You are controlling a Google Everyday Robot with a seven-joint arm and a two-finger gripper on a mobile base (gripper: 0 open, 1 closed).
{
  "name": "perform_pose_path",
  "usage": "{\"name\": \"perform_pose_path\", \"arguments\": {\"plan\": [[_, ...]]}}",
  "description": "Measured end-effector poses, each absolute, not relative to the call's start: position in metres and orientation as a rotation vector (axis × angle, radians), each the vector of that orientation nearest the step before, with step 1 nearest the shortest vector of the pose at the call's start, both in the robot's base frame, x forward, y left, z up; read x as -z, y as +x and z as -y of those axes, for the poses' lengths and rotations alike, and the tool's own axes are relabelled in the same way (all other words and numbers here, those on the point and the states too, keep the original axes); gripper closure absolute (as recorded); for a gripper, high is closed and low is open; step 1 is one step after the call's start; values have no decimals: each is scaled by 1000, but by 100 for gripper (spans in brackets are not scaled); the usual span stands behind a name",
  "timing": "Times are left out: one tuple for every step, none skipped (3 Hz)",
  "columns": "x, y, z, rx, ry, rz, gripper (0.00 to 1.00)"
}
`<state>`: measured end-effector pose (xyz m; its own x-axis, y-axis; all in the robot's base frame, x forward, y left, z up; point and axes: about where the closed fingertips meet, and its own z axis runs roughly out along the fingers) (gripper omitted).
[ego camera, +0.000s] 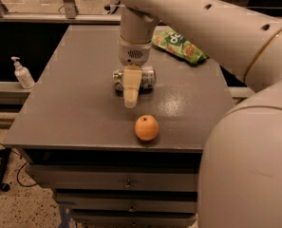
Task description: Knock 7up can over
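Camera view: the gripper (129, 101) hangs above the grey table (60, 108), its jaws wide open and holding nothing. Just behind them the 7up can (148, 77) lies on its side, so the knock looks done. The orange (146, 128) sits in front, apart.

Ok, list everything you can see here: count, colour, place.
7up can: one, silver-green, lying on its side mid-table, behind the gripper.
orange: one, orange, near the table's front edge.
snack bag: one, green, table's back right.
pump bottle: one, white, ledge left of the table.
table: one, grey, drawers beneath.
arm: one, cream, reaching in from the right.
gripper: one, cream, pointing down in front of the can.
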<state>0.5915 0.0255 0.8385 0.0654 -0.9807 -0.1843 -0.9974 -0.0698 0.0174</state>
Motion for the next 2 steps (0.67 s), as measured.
{"name": "perform_pose_path", "arguments": {"plan": [[-840, 589, -25, -268, -2174, -2060, 0], [-841, 587, -24, -295, -2152, -2061, 0]]}}
